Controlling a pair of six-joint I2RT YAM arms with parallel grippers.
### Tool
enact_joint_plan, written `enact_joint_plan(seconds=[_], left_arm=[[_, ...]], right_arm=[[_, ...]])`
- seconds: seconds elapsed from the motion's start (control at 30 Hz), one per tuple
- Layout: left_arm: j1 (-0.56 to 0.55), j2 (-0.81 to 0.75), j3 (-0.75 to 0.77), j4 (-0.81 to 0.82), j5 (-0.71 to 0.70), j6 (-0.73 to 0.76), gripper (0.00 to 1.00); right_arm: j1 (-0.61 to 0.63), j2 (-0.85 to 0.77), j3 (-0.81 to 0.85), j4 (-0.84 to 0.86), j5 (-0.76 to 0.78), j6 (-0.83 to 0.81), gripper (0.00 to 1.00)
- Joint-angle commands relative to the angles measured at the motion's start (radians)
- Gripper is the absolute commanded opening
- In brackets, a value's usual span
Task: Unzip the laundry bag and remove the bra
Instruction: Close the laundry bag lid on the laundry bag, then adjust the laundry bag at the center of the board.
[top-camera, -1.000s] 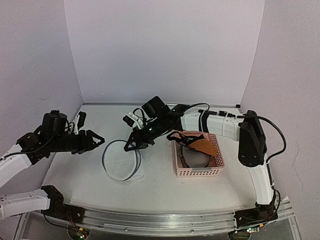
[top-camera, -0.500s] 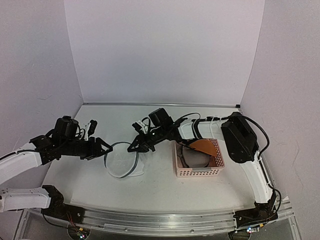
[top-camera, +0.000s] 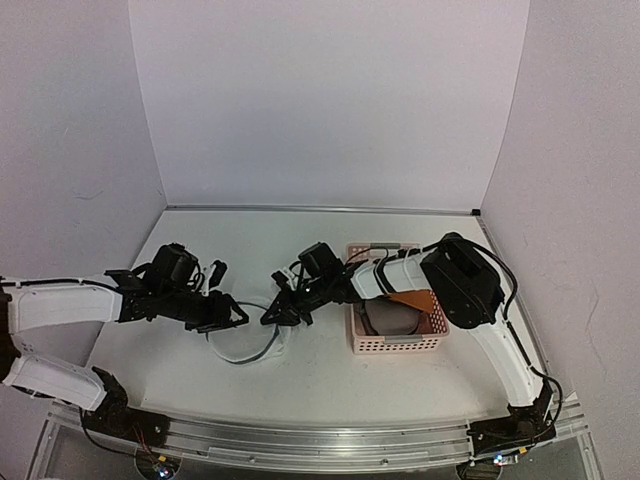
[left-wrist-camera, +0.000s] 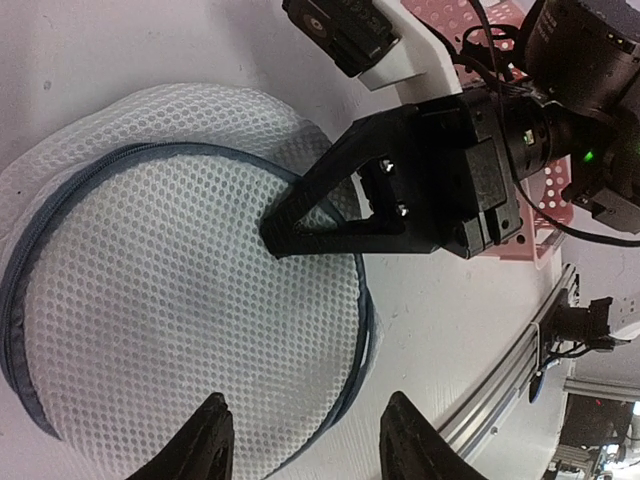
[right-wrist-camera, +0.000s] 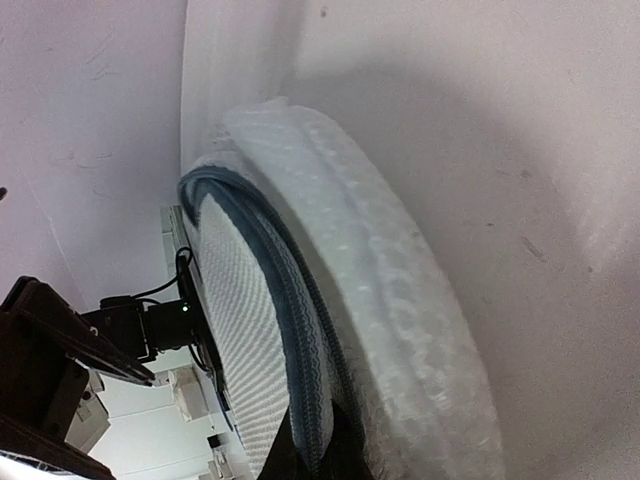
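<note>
The laundry bag (top-camera: 242, 345) lies collapsed to a flat white mesh disc (left-wrist-camera: 180, 300) with a dark zipper rim (right-wrist-camera: 300, 340). My right gripper (top-camera: 271, 314) is shut on that rim at the bag's right edge, and its black fingers (left-wrist-camera: 300, 225) rest on the mesh. In the right wrist view, this gripper (right-wrist-camera: 318, 458) pinches the zipper band. My left gripper (top-camera: 236, 318) hovers open over the bag's left edge, touching nothing. The bra (top-camera: 413, 298), orange-brown with black straps, lies in the pink basket (top-camera: 400, 346).
The pink perforated basket stands right of the bag, under the right forearm (top-camera: 385, 275); part of it shows in the left wrist view (left-wrist-camera: 545, 205). An aluminium rail (top-camera: 320, 440) runs along the table's near edge. White walls close in the back and sides.
My left arm has swung right and now reaches over the bag. The right gripper has come down and nearer with the rim, and the bag lies flatter. The right forearm now covers part of the basket.
</note>
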Motion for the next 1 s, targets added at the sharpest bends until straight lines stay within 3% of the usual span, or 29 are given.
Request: enact_joint_plan(seconds=[0.0, 0.33, 0.73, 0.97], left_arm=[[-0.027, 0.108, 0.089, 0.092, -0.035, 0.032, 0.5], [-0.079, 0.348, 0.148, 0.106, -0.122, 0.032, 0.42], [-0.09, 0.559, 0.116, 0.115, -0.168, 0.011, 0.14], [-0.094, 0.563, 0.064, 0.117, -0.195, -0.012, 0.09]], right_arm=[[0.004, 0.016, -0.042, 0.104, 0.014, 0.058, 0.0], [0.018, -0.025, -0.152, 0.196, 0.051, 0.102, 0.01], [0.019, -0.114, -0.184, 0.188, 0.092, 0.063, 0.17], [0.019, -0.194, -0.178, 0.087, 0.169, -0.019, 0.28]])
